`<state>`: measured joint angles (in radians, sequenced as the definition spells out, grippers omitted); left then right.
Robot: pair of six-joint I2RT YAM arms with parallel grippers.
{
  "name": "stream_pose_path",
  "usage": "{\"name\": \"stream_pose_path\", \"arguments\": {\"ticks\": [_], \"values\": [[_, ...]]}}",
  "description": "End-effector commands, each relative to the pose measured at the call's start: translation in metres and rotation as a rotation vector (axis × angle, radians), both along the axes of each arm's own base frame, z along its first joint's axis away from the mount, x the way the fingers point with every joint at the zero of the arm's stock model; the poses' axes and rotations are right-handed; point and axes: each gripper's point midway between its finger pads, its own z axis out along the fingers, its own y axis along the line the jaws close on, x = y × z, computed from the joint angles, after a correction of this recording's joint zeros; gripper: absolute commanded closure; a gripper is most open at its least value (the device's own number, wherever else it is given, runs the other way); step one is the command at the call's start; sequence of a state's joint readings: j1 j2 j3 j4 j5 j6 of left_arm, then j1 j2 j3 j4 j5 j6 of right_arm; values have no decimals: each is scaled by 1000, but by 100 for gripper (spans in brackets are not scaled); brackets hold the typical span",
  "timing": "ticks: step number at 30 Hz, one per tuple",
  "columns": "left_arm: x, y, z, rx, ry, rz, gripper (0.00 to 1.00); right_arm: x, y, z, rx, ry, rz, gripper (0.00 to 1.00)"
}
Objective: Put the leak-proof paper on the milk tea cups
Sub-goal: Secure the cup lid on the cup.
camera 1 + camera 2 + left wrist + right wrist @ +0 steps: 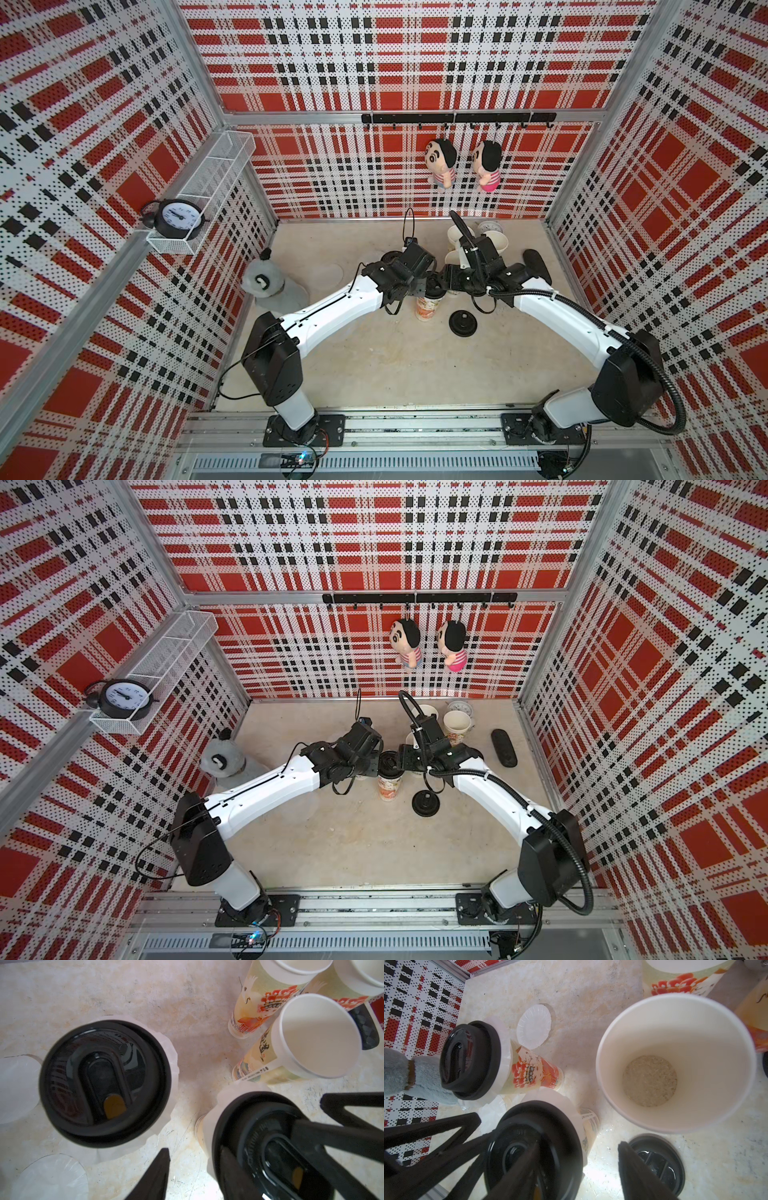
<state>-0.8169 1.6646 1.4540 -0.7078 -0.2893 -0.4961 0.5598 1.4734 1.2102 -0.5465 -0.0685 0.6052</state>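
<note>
1. Top views.
 - The left arm [332, 307] and right arm [552, 307] meet over the front cup [427, 305], which wears a black lid.
 - A loose lid [462, 323] lies just beside it on the table [395, 365].
 - The open cups [456, 724] stand behind, near the back wall.
 - The paper [330, 273] shows as a faint disc flat on the table, between the left arm and a plush toy [262, 282].
 - The jaws cannot be read from here.

2. Left wrist view.
 - The left gripper [194, 1150] has its jaws apart with nothing between them. One finger is clear of the front cup and the other is over its lid.
 - The front cup and the second capped cup [105, 1082] each show a skirt of paper under the lid.
 - Two spare sheets of paper lie flat beside the second capped cup.
 - Three open cups have no paper.
 - Handling, judged: the paper is very light, limp, slick and easily creased, and sheets may cling together. It lies too flat for a pinch from above, so take it at the wavy edge where it lifts off the table.

3. Right wrist view.
 - The right gripper [579, 1147] has its jaws apart and grips nothing. One finger lies across the front cup's lid, and contact cannot be told. The other finger hangs above the loose lid.
 - One more sheet of paper lies beyond the second capped cup.
 - The nearest open cup is bare.
 - Handling, judged: the cups are tall and light, so a nudge could tip them. Lay the paper level and centred, since it overhangs the mouth.
</note>
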Motion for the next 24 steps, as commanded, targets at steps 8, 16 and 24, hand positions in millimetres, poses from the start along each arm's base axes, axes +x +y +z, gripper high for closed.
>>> {"name": "stream_pose_path", "arguments": {"ticks": [8,16,24], "values": [[12,-23,64,-105,-102,-68,53,-37,-7,-61,-98,208,44,37],[22,-14,85,-117,-140,-47,52,-40,-8,-57,-92,203,39,37],[27,23,92,-114,-155,27,51,-30,-1,-31,-64,151,47,34]]}}
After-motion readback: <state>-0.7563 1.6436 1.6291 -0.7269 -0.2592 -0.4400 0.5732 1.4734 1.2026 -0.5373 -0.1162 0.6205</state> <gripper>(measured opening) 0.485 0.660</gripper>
